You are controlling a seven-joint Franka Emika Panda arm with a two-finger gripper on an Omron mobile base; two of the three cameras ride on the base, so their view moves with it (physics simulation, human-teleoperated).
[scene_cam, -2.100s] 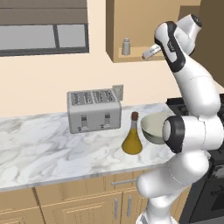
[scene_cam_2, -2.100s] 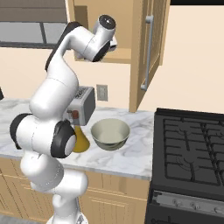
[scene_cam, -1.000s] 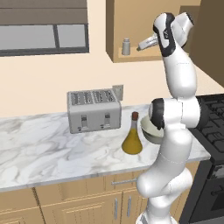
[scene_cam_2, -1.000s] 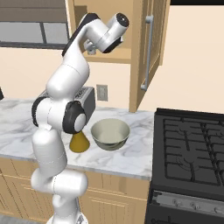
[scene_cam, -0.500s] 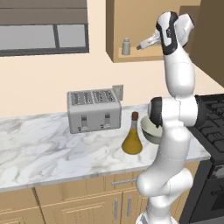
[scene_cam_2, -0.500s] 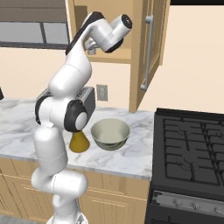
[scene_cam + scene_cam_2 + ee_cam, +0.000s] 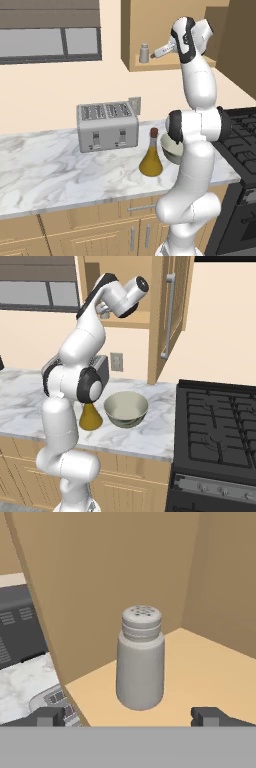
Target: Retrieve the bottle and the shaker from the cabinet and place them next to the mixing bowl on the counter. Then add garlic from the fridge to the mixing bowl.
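A matte grey cylindrical shaker (image 7: pixel 140 662) stands mid-frame on the smooth tan cabinet (image 7: pixel 210 667) shelf, fingers (image 7: pixel 50 717) spread wide.

Bottle's neck hidden by arm in right base view; toaster (image 7: pixel 101 369) largely covered too.

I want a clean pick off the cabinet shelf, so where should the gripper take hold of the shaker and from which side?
Grip the shaker around its plain cylindrical body, below the ridged cap, coming in level from the cabinet's open front. It stands upright near the shelf edge with free space on both sides, and the open gripper already frames it, so the fingers should probably slide past either side and close across the middle.
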